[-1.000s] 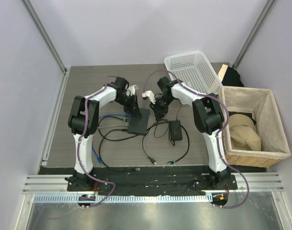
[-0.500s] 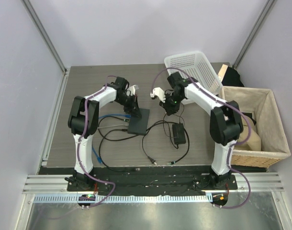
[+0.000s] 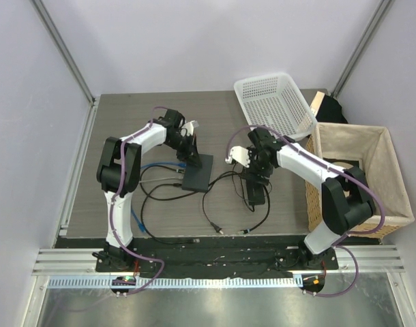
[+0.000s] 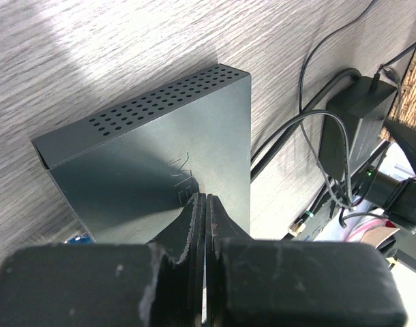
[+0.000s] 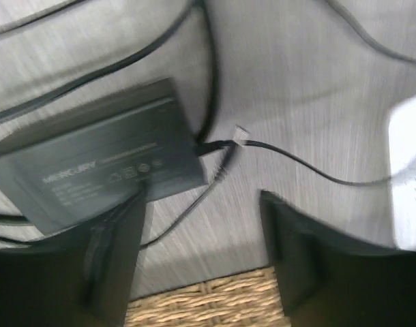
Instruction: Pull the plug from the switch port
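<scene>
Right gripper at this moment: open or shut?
Open. In the right wrist view the right gripper shows its two fingers standing well apart by the black power brick, with nothing held between them.

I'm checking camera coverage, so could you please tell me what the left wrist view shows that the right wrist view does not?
Only the left wrist view: the switch, with the shut left claw tip-down on its top. Only the right wrist view: the label on the brick, a loose plug lying on the table beside it, and the open right claw. Both: the brick, the table and the wicker basket's edge.
</scene>
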Controlling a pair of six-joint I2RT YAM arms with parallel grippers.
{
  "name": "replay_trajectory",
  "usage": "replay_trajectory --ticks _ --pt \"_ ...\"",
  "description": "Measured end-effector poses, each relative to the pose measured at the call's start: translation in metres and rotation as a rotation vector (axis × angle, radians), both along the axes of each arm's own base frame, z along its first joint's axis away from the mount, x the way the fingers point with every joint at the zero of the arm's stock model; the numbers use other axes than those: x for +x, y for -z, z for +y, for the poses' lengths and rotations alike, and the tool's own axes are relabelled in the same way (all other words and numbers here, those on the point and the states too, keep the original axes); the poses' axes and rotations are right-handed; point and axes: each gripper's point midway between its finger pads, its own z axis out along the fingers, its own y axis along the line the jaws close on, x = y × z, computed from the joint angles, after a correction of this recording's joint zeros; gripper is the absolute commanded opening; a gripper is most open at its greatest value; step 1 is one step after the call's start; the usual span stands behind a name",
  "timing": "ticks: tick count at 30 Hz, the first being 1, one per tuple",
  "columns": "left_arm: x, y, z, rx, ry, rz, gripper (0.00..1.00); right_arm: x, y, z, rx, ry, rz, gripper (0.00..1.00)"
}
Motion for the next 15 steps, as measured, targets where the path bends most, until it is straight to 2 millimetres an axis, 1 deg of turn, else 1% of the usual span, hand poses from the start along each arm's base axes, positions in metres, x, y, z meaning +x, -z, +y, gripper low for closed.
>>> replay_trajectory --ticks 1,2,4,5,7,9,11,13,14,15 --pt "0.000 0.000 0.000 0.000 0.003 -0.002 0.00 0.003 -0.004 -0.001 0.003 0.021 -0.017 0.90" --pt "0.000 0.000 0.000 0.001 0.003 -0.002 0.00 0.005 -0.008 0.001 0.019 0.048 -0.029 0.92" --pt "0.000 0.000 0.000 0.002 0.005 -0.004 0.00 0.012 -0.024 0.010 0.081 0.111 -0.057 0.96" --pt "0.000 0.000 0.000 0.002 0.006 -0.005 0.00 0.017 -0.034 0.017 0.124 0.140 -0.068 1.00" --pt "0.000 0.000 0.000 0.002 0.008 -0.007 0.00 0.024 -0.053 0.037 0.242 0.189 -0.077 1.00" --pt "0.000 0.000 0.000 0.005 0.009 -0.010 0.00 0.023 -0.064 0.057 0.339 0.204 -0.061 0.96" --pt "0.000 -0.001 0.000 0.008 0.014 -0.019 0.00 0.013 -0.063 0.074 0.388 0.191 -0.020 0.84" --pt "0.000 -0.001 0.000 0.014 0.022 -0.033 0.00 -0.006 -0.052 0.090 0.407 0.162 0.048 0.76" --pt "0.000 -0.001 0.000 0.017 0.024 -0.039 0.00 -0.015 -0.043 0.095 0.403 0.161 0.086 0.74" --pt "0.000 -0.001 0.001 0.022 0.026 -0.046 0.00 -0.023 -0.033 0.098 0.393 0.162 0.123 0.70"
